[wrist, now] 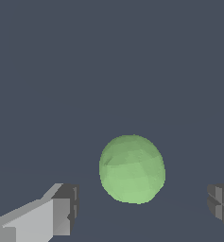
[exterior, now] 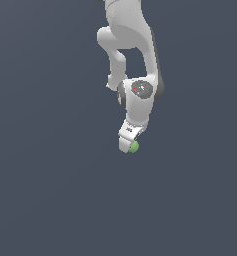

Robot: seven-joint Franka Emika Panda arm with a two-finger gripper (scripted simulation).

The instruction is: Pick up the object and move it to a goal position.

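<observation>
The setting is a flat, uniform slate-grey field with no markings, edges or furniture to be seen.

Exterior view: one white arm (exterior: 132, 60) reaches down from the top of the frame. Its gripper (exterior: 129, 146) ends right at one small light-green ball (exterior: 134, 146), which shows at the tip on the exterior view's right. Whether the ball is touched cannot be told here.

Wrist view: the ball (wrist: 132, 168) lies between the two fingertips (wrist: 64, 208), nearer one than the other, with grey background showing on both sides. The jaws stand spread, gripping nothing. The ball is round, so no long axis governs the grasp.

Judgement: closing should capture it, once the fingers reach its level.

Count: one arm, one gripper, one ball. No goal marker is visible.
</observation>
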